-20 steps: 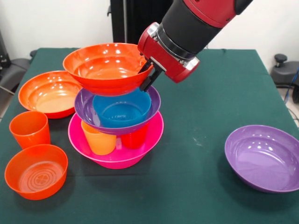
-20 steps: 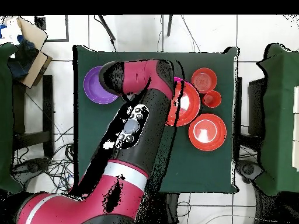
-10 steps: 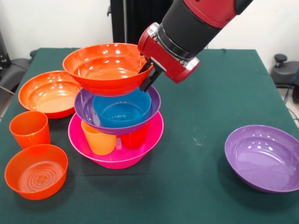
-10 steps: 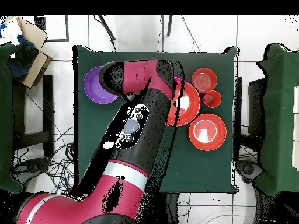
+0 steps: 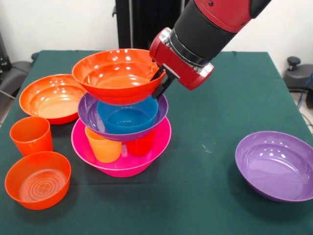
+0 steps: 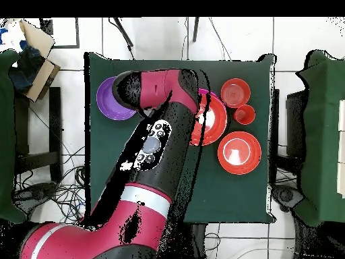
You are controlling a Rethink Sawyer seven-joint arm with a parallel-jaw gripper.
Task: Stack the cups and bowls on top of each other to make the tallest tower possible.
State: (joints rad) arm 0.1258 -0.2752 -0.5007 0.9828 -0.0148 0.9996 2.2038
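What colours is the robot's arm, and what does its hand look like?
The arm is fat and round, glossy red with a long black section. A silver ring sits where the black part joins a red, blocky wrist. The gripper has thin black fingers. From overhead, the arm shows a white band and a black panel with small round light buttons.

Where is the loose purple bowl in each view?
Front view: purple bowl at lower right, alone on the table.
Overhead view: purple bowl at upper left, partly under the arm.
Shared landmark: the pink bowl under the tower, mid-table in both.
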